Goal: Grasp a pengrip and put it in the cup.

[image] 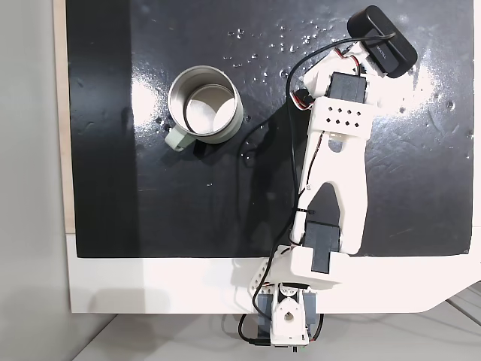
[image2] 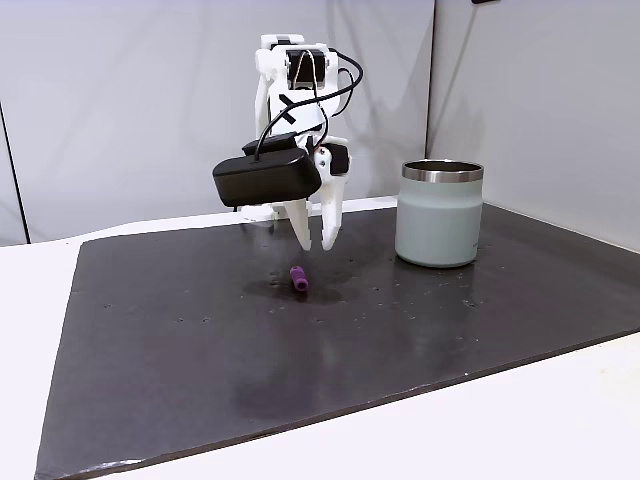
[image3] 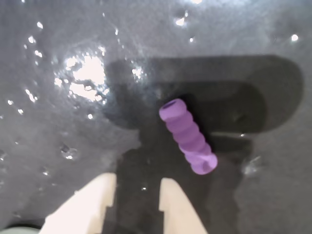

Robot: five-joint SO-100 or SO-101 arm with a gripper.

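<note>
One cup (image: 204,105) stands upright on the black mat (image: 188,203), its small handle pointing toward the lower left in the fixed view from above. In that view its light inside looks bare, with nothing lying on the bottom. In the fixed view from the side the cup (image2: 439,213) sits to the right of the arm, well apart from the gripper, pale grey-green with a metal rim.

There is one pen grip (image2: 299,279), a short purple ribbed tube lying on its side on the mat. In the side view it rests just below and slightly left of the white fingertips, not touched by them. In the wrist view the pen grip (image3: 188,136) lies slanted, one open end toward the upper left, the other toward the lower right, ahead of the two fingers and a little to their right.

The gripper (image2: 317,243) hangs above the mat with its fingers spread a little, holding nothing; a gap of bare mat shows between the tips (image3: 134,195).

One white arm (image: 338,173) reaches across the mat from the table edge.
</note>
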